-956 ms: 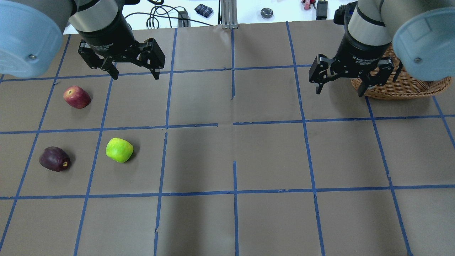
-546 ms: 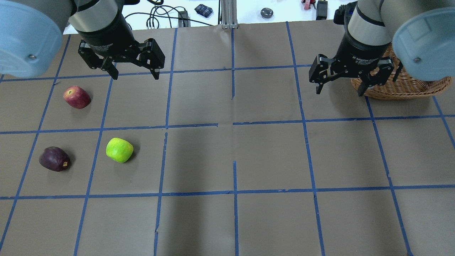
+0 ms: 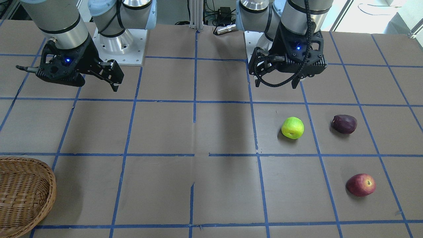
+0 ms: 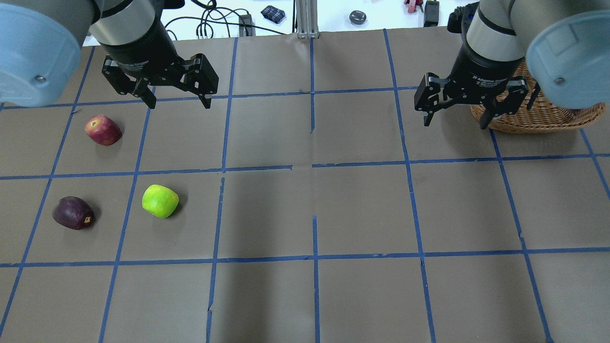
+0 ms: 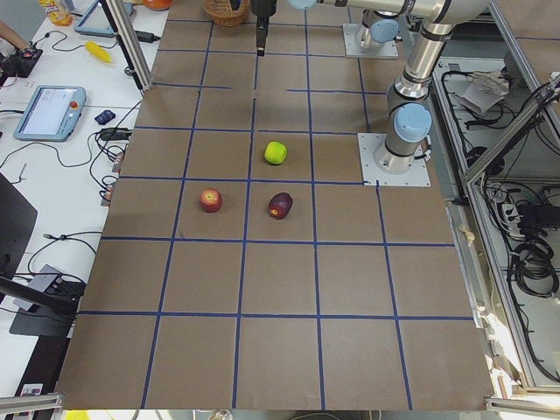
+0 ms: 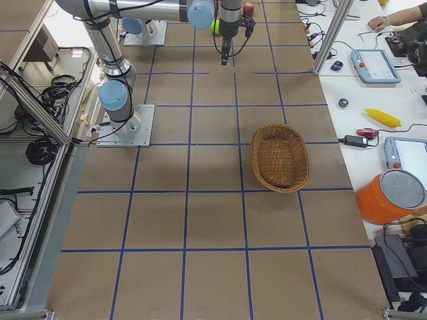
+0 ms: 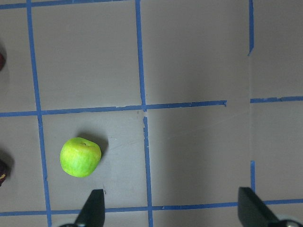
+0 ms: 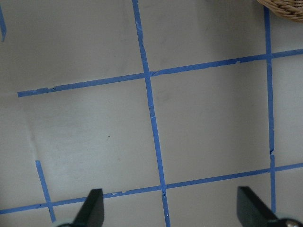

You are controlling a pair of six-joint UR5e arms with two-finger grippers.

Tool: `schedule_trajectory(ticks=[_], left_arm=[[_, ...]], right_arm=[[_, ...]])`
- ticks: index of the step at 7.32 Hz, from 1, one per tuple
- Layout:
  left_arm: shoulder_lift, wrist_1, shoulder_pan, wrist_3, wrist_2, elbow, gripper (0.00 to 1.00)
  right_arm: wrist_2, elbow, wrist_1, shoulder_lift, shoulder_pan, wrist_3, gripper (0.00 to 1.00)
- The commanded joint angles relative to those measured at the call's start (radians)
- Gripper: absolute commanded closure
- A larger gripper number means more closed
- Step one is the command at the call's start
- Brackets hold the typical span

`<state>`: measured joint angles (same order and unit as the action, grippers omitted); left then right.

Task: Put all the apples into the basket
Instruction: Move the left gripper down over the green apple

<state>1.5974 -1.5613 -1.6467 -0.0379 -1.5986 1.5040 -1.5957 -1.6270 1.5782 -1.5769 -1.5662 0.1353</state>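
Three apples lie on the brown table on my left side: a red one [image 4: 103, 130], a yellow-green one [image 4: 160, 201] and a dark purple one [image 4: 73, 213]. My left gripper [image 4: 180, 102] is open and empty. It hangs above the table, nearer to me than the red apple and to its right. The left wrist view shows the green apple [image 7: 80, 157] ahead of the open fingers [image 7: 94, 210]. The wicker basket [image 4: 543, 114] stands at the far right, partly hidden by my right arm. My right gripper [image 4: 455, 124] is open and empty, just left of the basket's rim [image 8: 284, 9].
Blue tape lines divide the table into squares. Cables and small items [image 4: 273, 14] lie past the far edge. The arm bases [image 3: 115, 43] stand at the robot side. A side bench holds tablets and an orange bucket [image 6: 390, 197].
My left gripper has shifted slightly to the left and toward the near edge. The right gripper, the apples and the basket have not moved.
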Motion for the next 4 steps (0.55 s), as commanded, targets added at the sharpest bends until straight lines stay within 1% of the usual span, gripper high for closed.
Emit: schedule_trajectory(ticks=[1,2,3,4], left_arm=[[0.016,0.001,0.062,0.089,-0.035,0.037,0.00],[0.033,0.016,0.135,0.231,-0.031,0.103,0.00],[0.053,0.117,0.216,0.330,-0.026,0.207,0.00],[0.076,0.277,0.257,0.465,-0.032,0.316,0.00]], right_arm=[[0.000,-0.001,0.002,-0.003,0.000,0.000,0.00],[0.000,0.007,0.003,-0.003,0.003,0.000,0.00],[0.000,0.006,0.003,-0.003,0.002,0.000,0.00],[0.003,0.010,0.005,0.000,0.002,0.000,0.00]])
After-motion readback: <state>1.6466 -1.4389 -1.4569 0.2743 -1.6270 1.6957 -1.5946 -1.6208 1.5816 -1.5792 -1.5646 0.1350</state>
